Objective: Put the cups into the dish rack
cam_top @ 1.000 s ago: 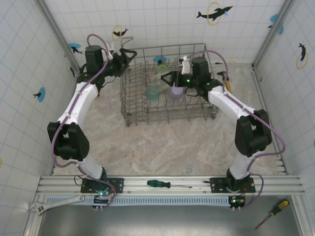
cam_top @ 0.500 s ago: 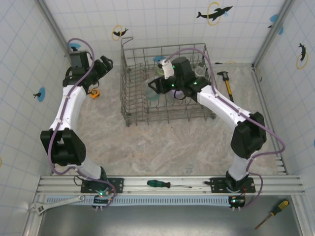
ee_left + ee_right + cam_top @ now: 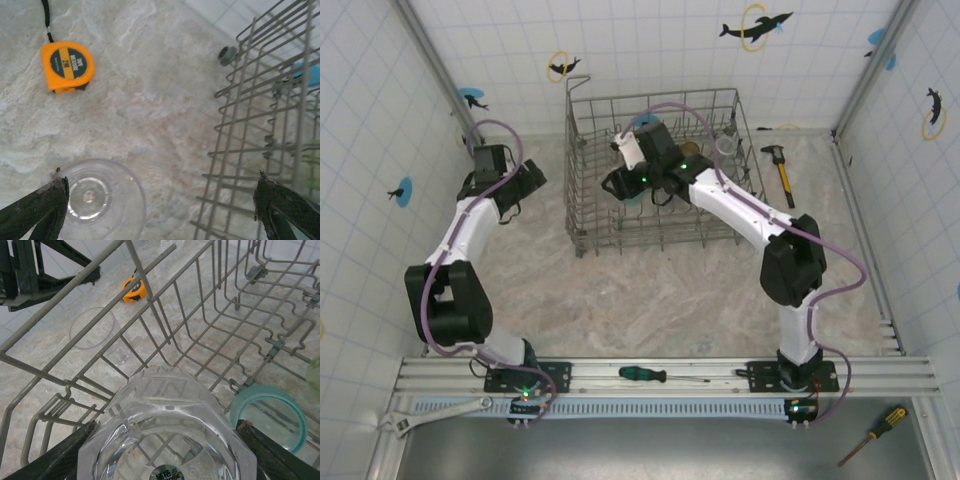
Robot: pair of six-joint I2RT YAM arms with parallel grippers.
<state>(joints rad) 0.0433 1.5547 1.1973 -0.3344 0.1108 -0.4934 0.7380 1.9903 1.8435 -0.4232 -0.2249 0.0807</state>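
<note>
Dish rack (image 3: 588, 205), teal cup (image 3: 268, 416), faceted cup (image 3: 165, 440) inside, clear cup (image 3: 97, 200) outside

Desk (image 3: 660, 300): pale beige, marbled, stone-look surface.

Orange tape measure (image 3: 66, 66), black label on its face, black strap trailing off toward the far edge; lies flat on the desk, also seen from the right wrist (image 3: 134, 291).

Hammer (image 3: 783, 178), yellow handle, dark head, lying at the far right of the desk.

Near edge: metal rail (image 3: 450, 372). Green-and-black-handled screwdriver (image 3: 642, 374) lies along it. Silver wrench (image 3: 440, 411) at near left, below the rail. Yellow-and-black screwdriver (image 3: 890, 417) at near right.

Walls: white tile with a thin blue grid. Black dolphin sticker in a yellow ring (image 3: 755, 25) on the back wall; smaller ones on the back and side walls.
</note>
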